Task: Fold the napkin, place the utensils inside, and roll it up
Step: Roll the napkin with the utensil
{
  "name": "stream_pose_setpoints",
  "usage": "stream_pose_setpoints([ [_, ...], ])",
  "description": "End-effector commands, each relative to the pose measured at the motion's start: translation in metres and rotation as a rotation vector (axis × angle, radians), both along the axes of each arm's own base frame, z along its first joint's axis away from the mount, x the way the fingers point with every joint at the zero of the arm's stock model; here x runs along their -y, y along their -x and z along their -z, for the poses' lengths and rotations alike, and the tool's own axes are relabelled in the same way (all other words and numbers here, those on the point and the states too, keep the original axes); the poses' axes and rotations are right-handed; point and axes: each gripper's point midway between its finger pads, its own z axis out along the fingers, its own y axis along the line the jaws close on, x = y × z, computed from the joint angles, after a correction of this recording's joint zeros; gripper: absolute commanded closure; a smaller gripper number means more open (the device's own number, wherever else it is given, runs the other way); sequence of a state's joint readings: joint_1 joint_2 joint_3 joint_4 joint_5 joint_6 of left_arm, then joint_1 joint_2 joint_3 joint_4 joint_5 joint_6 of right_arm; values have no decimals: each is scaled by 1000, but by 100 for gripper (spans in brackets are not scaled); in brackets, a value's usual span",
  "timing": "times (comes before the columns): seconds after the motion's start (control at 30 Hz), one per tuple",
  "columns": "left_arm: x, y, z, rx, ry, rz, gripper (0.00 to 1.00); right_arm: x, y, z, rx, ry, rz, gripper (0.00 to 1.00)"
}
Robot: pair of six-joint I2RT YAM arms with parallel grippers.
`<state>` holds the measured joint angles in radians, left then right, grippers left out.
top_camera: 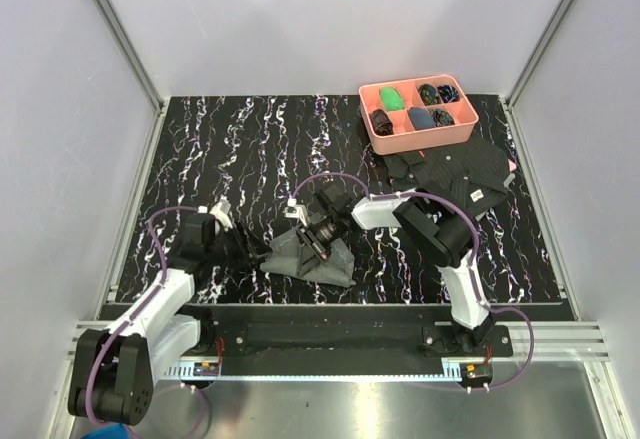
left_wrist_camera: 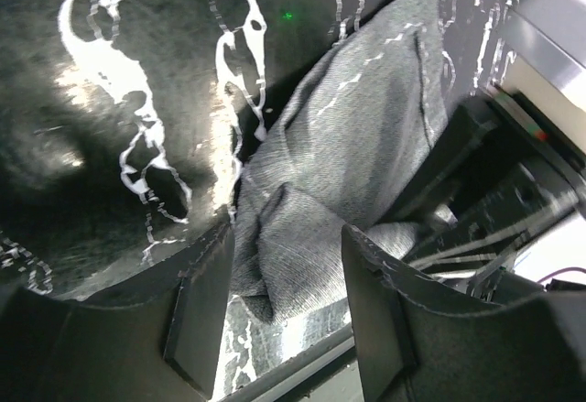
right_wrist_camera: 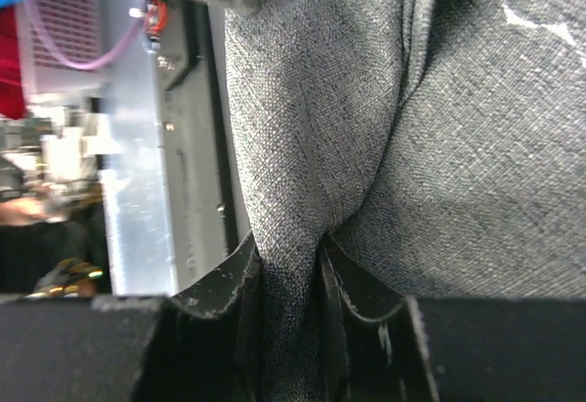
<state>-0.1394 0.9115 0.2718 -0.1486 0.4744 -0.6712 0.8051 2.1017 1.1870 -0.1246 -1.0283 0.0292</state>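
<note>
The grey napkin (top_camera: 312,259) lies bunched on the black marbled table near the front edge. My right gripper (top_camera: 318,241) is shut on a fold of the napkin (right_wrist_camera: 302,191) and pinches it between both fingers. My left gripper (top_camera: 250,247) is open at the napkin's left end; in the left wrist view the grey cloth (left_wrist_camera: 302,237) lies between and beyond my open fingers (left_wrist_camera: 197,310), not gripped. The gold spoon and fork are out of view.
A pink tray (top_camera: 372,129) with small dark and green items stands at the back right. A black patterned cloth with a white tag (top_camera: 460,174) lies in front of it. The table's front metal rail (top_camera: 330,319) runs just in front of the napkin.
</note>
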Motion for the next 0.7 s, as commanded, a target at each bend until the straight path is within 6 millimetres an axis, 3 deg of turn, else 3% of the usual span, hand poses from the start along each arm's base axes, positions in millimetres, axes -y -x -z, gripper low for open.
stream_pose_setpoints([
  [0.0, 10, -7, -12, 81, 40, 38, 48, 12, 5, 14, -160, 39, 2, 76],
  [0.33, 16, 2, -2, 44, 56, 67, 47, 15, -14, 25, -255, 45, 50, 76],
  [0.67, 17, -2, 1, 52, 52, 75, 48, 15, -17, 33, -301, 56, 60, 76],
])
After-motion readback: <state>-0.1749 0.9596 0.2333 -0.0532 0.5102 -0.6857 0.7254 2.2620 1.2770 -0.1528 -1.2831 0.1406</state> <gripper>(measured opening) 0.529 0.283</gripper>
